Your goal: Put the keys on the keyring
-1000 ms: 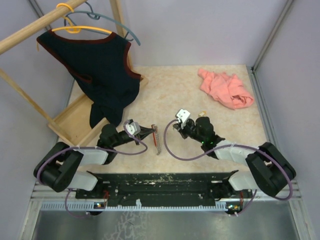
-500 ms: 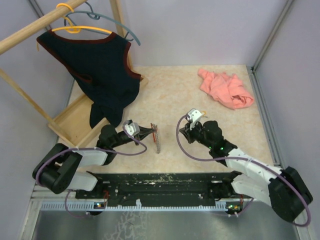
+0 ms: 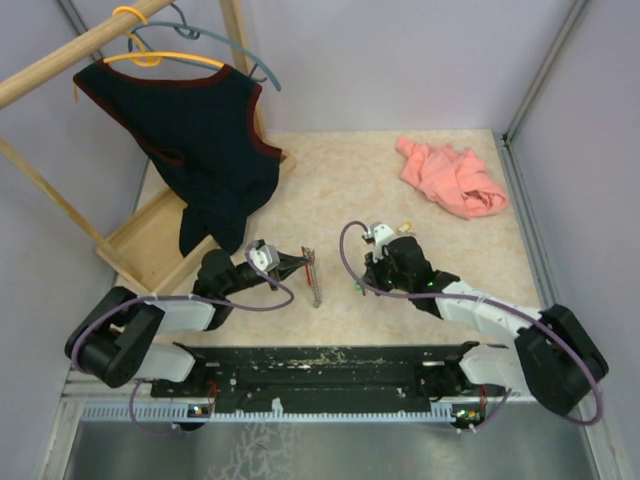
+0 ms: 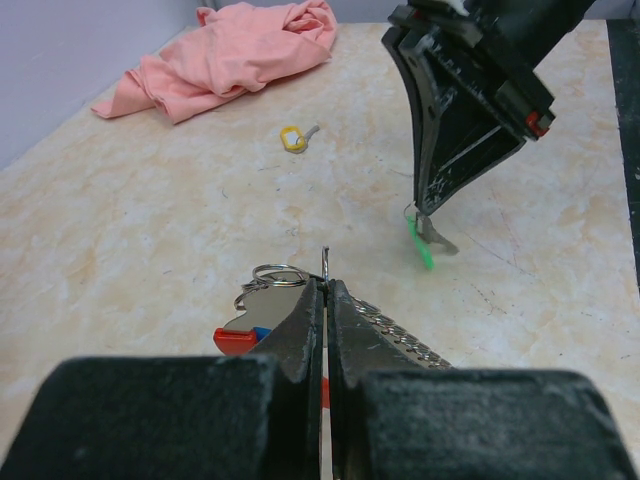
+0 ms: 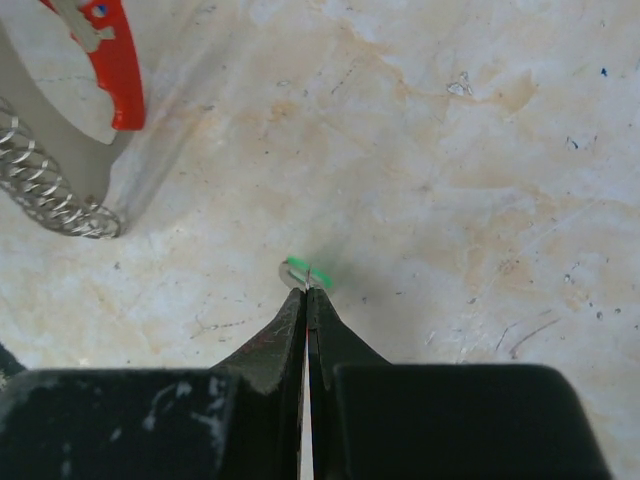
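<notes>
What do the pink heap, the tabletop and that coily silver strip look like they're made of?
The pink heap looks like soft matte fabric: it lies in crumpled folds. The tabletop looks smooth, beige with marble-like veins and scuffs; stone or printed laminate, I cannot tell. The keyring's silver strip looks like bright metal wire, wound like a spring and glinting.

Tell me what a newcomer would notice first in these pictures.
The dark vest on a hanger at the rear left and the pink cloth at the rear right stand out. Front centre, the left gripper pinches the keyring while the right gripper pinches a green-tagged key.
</notes>
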Robot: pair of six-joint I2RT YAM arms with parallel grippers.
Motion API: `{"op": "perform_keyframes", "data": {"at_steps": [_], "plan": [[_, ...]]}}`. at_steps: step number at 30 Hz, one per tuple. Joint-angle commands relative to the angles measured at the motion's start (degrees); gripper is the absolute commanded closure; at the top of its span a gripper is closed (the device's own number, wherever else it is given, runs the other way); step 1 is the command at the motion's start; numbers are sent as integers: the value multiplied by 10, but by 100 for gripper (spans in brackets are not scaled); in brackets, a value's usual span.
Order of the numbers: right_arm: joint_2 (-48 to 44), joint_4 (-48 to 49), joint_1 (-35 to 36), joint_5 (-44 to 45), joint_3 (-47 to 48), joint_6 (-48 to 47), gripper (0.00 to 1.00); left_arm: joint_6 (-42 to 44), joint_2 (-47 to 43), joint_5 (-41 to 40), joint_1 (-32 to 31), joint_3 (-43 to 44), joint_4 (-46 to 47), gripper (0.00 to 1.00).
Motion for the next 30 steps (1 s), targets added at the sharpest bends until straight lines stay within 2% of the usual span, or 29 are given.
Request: {"op": "perform_keyframes", "data": {"at_steps": [1, 7, 13, 19, 24, 30], "plan": [[59, 116, 6, 28, 31, -31, 100, 2, -3, 2, 2, -1, 24, 100], [146, 287, 6, 41, 8, -89, 100, 5, -2, -1, 2, 0, 21, 100], [215, 345, 6, 33, 14, -114, 100, 7, 0, -2, 2, 1, 22, 100], [271, 363, 6, 16, 36, -110, 99, 6, 0, -2, 2, 0, 24, 100], [251, 320, 6, 28, 47, -98, 89, 8, -8, -7, 2, -4, 23, 100], [190, 127, 6, 43, 110, -84, 71, 7, -9, -7, 2, -4, 23, 100]]}}
